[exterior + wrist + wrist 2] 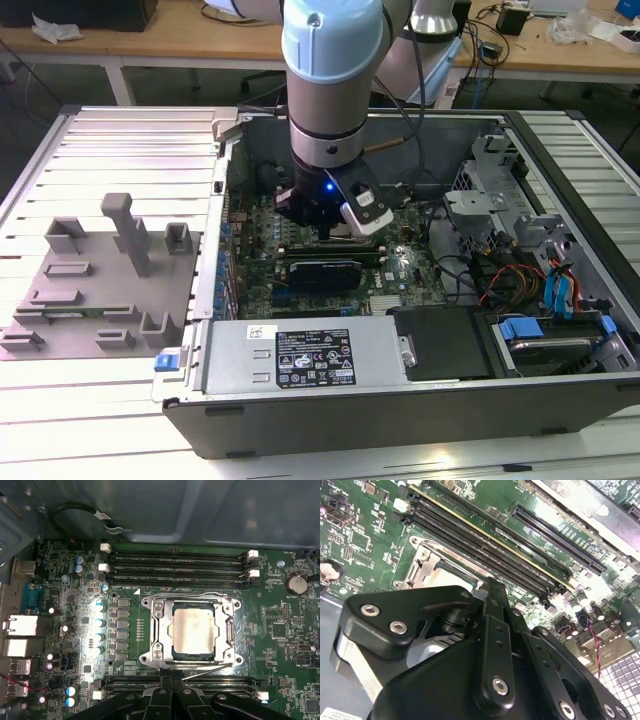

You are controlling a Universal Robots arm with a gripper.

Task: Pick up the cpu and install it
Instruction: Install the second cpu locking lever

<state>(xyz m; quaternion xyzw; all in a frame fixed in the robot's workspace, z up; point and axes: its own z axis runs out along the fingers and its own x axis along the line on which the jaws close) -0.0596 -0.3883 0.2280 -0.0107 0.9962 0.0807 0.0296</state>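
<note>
In the exterior view the arm reaches down into an open computer case (560,290) that lies on a slatted table (120,400). The gripper (325,222) hangs low over the green motherboard (400,265), near the middle of the case. On the exterior view's left, outside the case, a grey fixture plate (95,290) with upright blocks stands on the table.

In the first wrist view the cpu (194,631) lies flat inside the socket (192,630), with its pale metal top facing up. The metal frame of the socket surrounds it on all sides, and a thin lever wire runs along one edge of the frame. Memory slots (180,562) run on one side of the socket, and more slots lie on the opposite side, next to the gripper.

The black body of the gripper (172,700) shows at the edge of this view, just beside the socket frame, and the cpu is apart from it; nothing sits between the fingers. In the second wrist view the gripper (487,645) covers most of the socket (432,565), and only a corner of the frame shows behind it. The jaws are pressed together.
</note>
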